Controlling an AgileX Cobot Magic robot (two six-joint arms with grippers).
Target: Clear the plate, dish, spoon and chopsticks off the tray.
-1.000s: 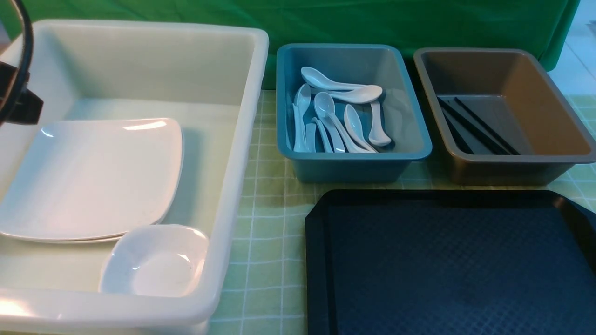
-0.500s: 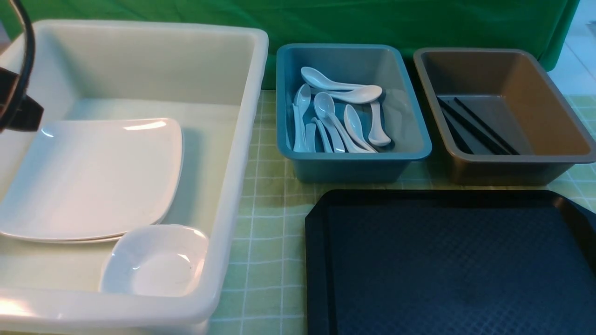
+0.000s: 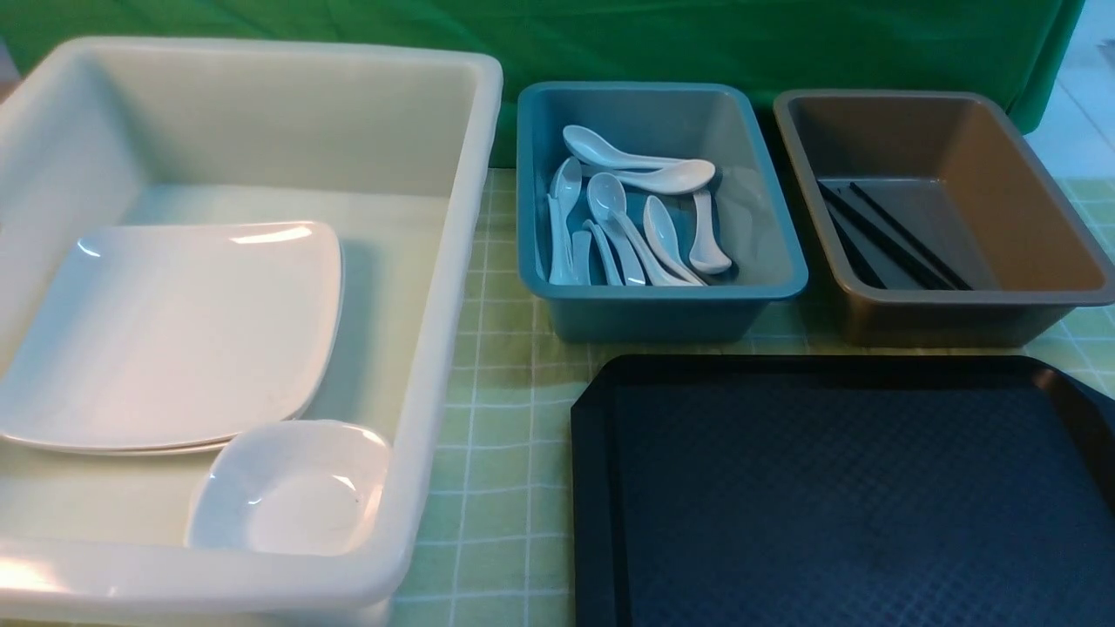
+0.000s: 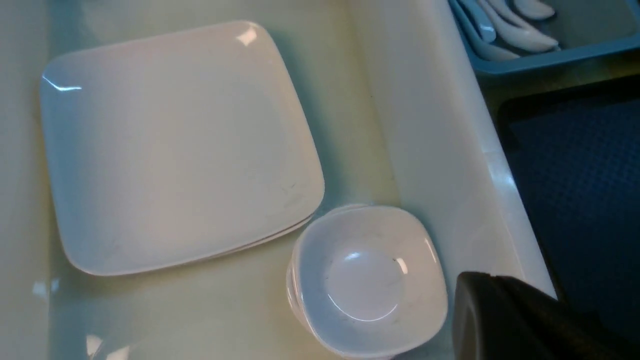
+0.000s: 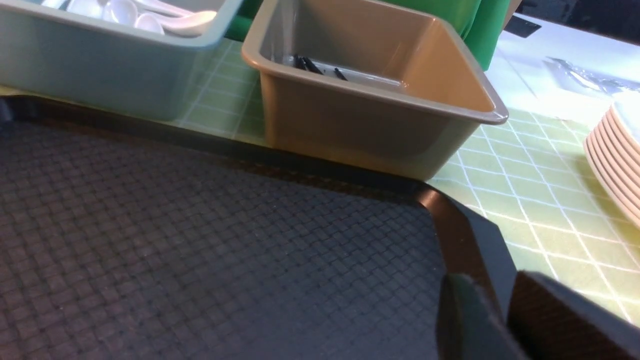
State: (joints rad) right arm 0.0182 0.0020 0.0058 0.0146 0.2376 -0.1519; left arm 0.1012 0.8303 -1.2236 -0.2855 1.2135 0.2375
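The black tray (image 3: 854, 505) lies at the front right with nothing on it. The white plate (image 3: 174, 331) rests on another one inside the white tub, and a small deep dish (image 3: 292, 492) sits at its near corner. White spoons (image 3: 627, 218) lie in the teal bin and black chopsticks (image 3: 888, 235) in the brown bin. In the left wrist view my left gripper (image 4: 480, 275) is shut and empty, above the tub wall beside the dish (image 4: 367, 280). In the right wrist view my right gripper (image 5: 492, 282) has its jaws slightly apart above the tray's rim (image 5: 470, 235). Neither gripper shows in the front view.
The white tub (image 3: 453, 261) fills the left side. The teal bin (image 3: 662, 313) and the brown bin (image 3: 958, 318) stand behind the tray on a green checked cloth. A stack of plates (image 5: 617, 165) sits off to the tray's right.
The dark part of my left arm and its cable at the front view's left edge slid out of frame. The tableware and bins have not moved.
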